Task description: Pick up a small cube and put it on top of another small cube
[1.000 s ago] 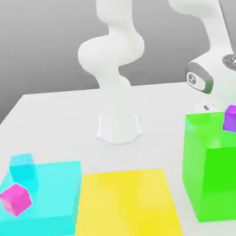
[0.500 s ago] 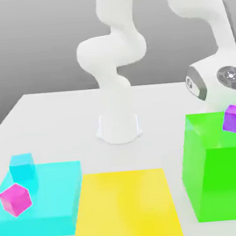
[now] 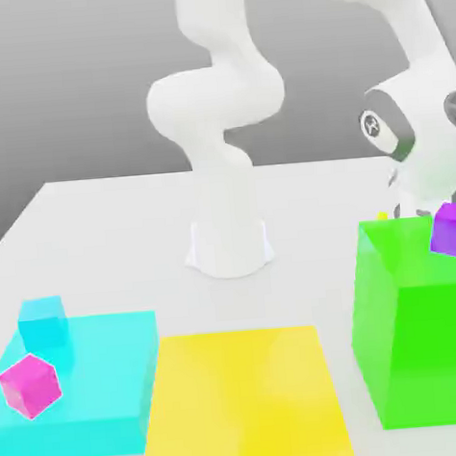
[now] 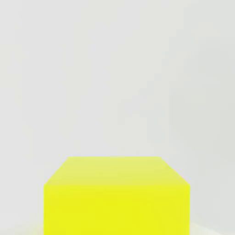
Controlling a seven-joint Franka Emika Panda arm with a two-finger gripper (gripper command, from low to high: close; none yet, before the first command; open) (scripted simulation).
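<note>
The arm has lifted behind the green block (image 3: 417,313), its tool (image 3: 397,213) clamped on the small yellow cube (image 4: 117,195), ready to carry toward the magenta cube (image 3: 30,385).

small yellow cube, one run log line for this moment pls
small yellow cube: close under hand camera | small magenta cube: on flat cyan slab, nothing stacked | stacking: not done

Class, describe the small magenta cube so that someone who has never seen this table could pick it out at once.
Find the flat cyan slab on the white table, at the exterior view's left. Two small cubes sit on it; the magenta cube is the nearer one, turned askew. Its neighbour, the cyan cube, matches the slab's colour, and the purple cube sits far away on the green block.
</note>
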